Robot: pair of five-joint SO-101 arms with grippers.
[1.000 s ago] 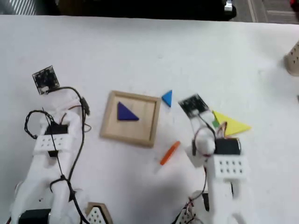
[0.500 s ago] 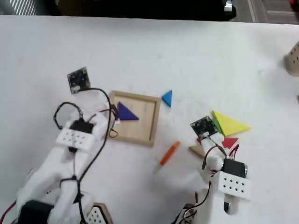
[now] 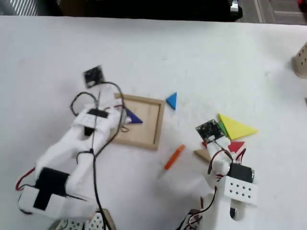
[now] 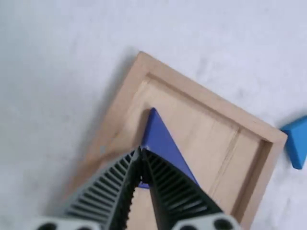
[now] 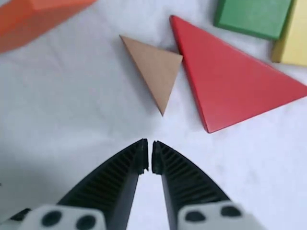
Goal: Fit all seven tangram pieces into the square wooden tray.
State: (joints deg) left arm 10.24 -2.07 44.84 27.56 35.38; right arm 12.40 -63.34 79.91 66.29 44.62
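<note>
One of seven pieces sits in the square wooden tray [image 3: 159, 125]: the dark blue triangle [image 4: 165, 146], lying toward the tray's left edge. The left gripper [image 4: 142, 154] hangs over that triangle's near end, jaws pressed together and pinching nothing; whether its tips touch the piece I cannot tell. The right gripper [image 5: 149, 149] is likewise closed and empty above the desk. The tan triangle [image 5: 154, 71] lies straight ahead of its tips, a sharp corner aimed back at them, with the red triangle [image 5: 230, 81] just beside it. That cluster is nearer the right arm, so the next pick likely falls to it — once its jaws spread.
</note>
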